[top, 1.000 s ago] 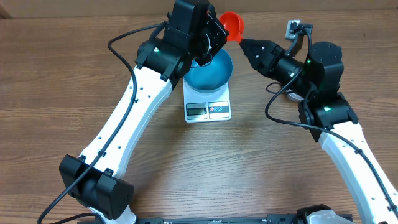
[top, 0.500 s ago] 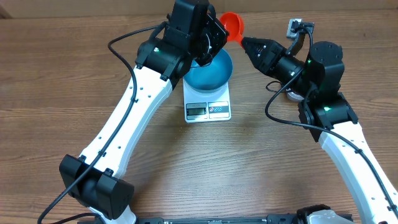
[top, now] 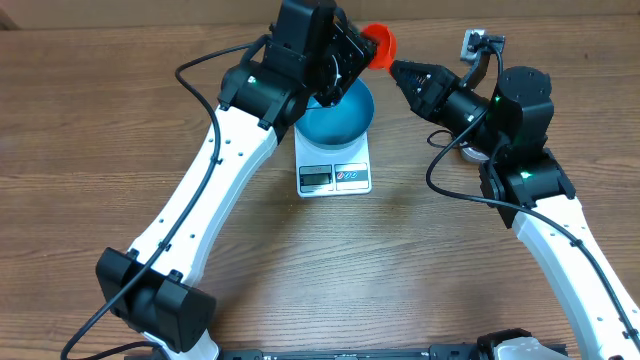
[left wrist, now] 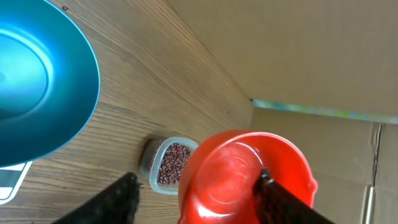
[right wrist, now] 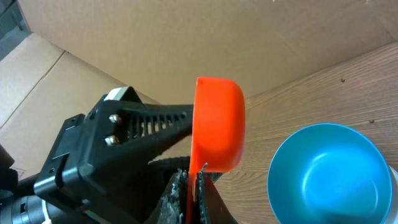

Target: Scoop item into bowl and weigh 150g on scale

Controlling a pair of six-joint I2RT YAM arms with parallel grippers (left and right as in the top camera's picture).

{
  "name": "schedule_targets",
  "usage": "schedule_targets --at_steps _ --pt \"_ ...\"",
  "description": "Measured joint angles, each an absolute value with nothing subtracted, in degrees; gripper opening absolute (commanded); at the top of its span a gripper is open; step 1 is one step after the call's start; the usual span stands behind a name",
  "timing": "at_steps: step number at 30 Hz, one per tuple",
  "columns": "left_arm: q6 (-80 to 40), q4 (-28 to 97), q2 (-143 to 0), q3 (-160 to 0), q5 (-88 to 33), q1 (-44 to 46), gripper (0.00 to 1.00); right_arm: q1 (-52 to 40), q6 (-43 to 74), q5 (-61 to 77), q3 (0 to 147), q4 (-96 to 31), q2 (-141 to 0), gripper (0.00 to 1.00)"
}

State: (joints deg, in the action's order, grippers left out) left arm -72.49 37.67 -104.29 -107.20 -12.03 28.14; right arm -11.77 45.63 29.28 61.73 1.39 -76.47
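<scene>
The red scoop point(top: 380, 42) hangs in the air behind the blue bowl point(top: 340, 115), which sits empty on the white scale point(top: 335, 175). My right gripper point(right wrist: 193, 186) is shut on the scoop's thin handle point(right wrist: 190, 196). My left gripper point(left wrist: 199, 199) is open, its jaws spread to either side of the scoop's rim. The left finger point(left wrist: 115, 199) stands clear of the cup. Dark red-brown beans point(left wrist: 173, 163) lie in a clear tub point(left wrist: 149, 163) on the table to the right of the bowl point(left wrist: 31, 81).
A cardboard wall point(left wrist: 280, 50) closes off the table's far side just behind the tub. The left arm's black wrist point(right wrist: 112, 143) crowds the scoop from the left in the right wrist view. A small grey fixture point(top: 472, 45) stands at the far right.
The left gripper's jaws have opened off the scoop. The right gripper has closed onto the scoop's handle. The scoop has shifted slightly to the right.
</scene>
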Motion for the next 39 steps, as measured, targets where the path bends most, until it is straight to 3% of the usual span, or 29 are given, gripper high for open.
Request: schedule_targets --at_steps 6,8,10,16,26,37,39 --pt "-68.71 35.90 -104.29 -107.20 -13.41 27.33 0.88 -10.50 44.73 29.12 61.73 -2.92 -76.47 0.04" --pt "-64.20 35.62 -104.29 -107.20 -15.59 26.11 0.90 -8.56 43.29 28.95 61.73 -6.28 -76.47 0.04" --pt "-57.45 34.04 -104.29 -107.20 -19.16 24.05 1.00 -6.57 41.74 28.75 61.73 -8.82 -76.47 0.04" --pt "-34.28 33.71 -104.29 -107.20 -30.15 16.49 1.00 -0.10 37.12 29.41 61.73 -16.53 -76.44 0.04" --pt "-5.30 46.37 -104.18 -107.20 -33.17 12.95 1.00 7.16 28.62 29.78 61.73 -25.56 -74.26 0.04" --pt "4.49 63.77 -89.49 -107.24 -23.51 16.36 1.00 10.04 25.56 30.46 61.73 -28.36 -72.75 0.04" --pt "4.71 65.54 -87.94 -107.24 -21.10 19.05 0.95 10.04 25.15 30.92 61.73 -29.04 -72.75 0.04"
